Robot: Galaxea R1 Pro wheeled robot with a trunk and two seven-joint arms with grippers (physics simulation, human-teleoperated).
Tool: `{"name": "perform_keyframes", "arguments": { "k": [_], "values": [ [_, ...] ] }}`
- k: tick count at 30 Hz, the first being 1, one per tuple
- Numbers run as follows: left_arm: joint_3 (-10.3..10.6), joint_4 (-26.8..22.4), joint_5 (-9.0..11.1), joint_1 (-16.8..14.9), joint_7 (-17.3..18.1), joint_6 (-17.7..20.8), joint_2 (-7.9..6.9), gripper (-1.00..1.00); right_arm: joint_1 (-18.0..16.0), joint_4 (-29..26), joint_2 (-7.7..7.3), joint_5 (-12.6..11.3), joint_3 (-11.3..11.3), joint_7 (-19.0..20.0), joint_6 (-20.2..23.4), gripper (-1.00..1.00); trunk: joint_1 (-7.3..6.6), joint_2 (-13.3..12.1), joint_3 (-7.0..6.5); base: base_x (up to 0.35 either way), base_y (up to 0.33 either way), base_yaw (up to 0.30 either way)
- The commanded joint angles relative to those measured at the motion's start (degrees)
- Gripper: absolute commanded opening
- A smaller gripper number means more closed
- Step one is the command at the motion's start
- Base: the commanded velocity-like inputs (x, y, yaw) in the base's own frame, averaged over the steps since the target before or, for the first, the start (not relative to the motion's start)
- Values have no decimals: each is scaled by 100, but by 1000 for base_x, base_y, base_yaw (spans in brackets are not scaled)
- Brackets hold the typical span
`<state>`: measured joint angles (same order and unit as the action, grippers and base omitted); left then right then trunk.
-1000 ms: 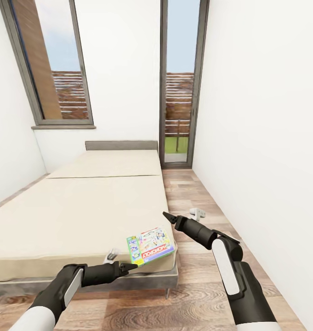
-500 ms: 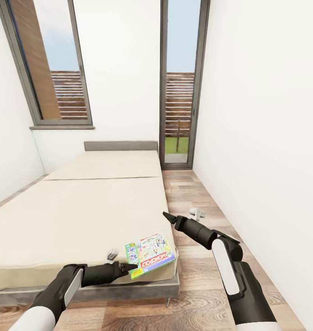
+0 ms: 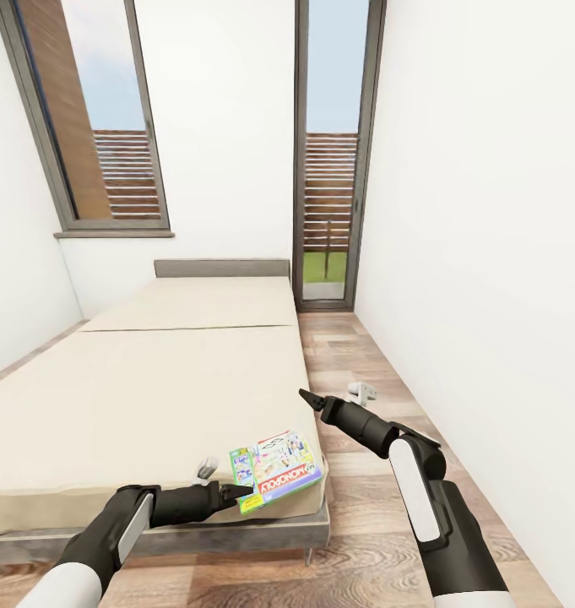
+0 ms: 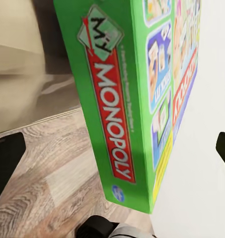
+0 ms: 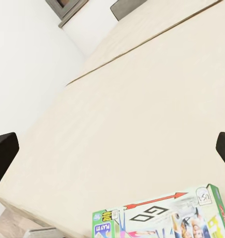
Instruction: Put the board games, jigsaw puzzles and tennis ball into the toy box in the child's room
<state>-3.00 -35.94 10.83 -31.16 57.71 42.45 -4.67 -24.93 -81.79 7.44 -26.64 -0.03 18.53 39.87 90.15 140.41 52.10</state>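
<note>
A green-and-white Monopoly board game (image 3: 276, 471) lies flat on the near right corner of the beige bed (image 3: 143, 388). My left gripper (image 3: 238, 492) reaches the box's near left corner. In the left wrist view its fingertips (image 4: 7, 157) stand wide apart, open, with the green Monopoly spine (image 4: 117, 109) between them and untouched. My right gripper (image 3: 309, 397) hovers open over the bed's right edge, just beyond the box. The right wrist view looks across the mattress (image 5: 127, 109), with the board game (image 5: 167, 218) under the gripper. The table and toy box are out of view.
A white wall (image 3: 481, 253) runs close along the right, leaving a narrow strip of wood floor (image 3: 355, 355) beside the bed. A small white part of my right arm shows against that floor. Tall dark-framed windows (image 3: 325, 169) stand behind the grey headboard (image 3: 222, 268).
The whole view shifted a little, so the bed edge and the board game sit lower in the picture. My left fingertips now overlap the box's corner. Nothing moved in the last half second.
</note>
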Motion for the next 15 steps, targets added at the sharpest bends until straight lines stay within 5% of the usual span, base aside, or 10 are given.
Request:
{"name": "perform_keyframes", "arguments": {
  "k": [1, 15],
  "values": [
    [-15, -1, 51, -5, 4, -43, 1, 100, -3, -3, 3, -8, -7, 9, 30, 100, -1, 2, 5, 0, 0, 0],
    [-15, -1, 51, -5, 15, -44, 2, 100, -3, -3, 3, -8, -7, 8, 30, 100, -1, 2, 5, 0, -62, 0]
  ]
}}
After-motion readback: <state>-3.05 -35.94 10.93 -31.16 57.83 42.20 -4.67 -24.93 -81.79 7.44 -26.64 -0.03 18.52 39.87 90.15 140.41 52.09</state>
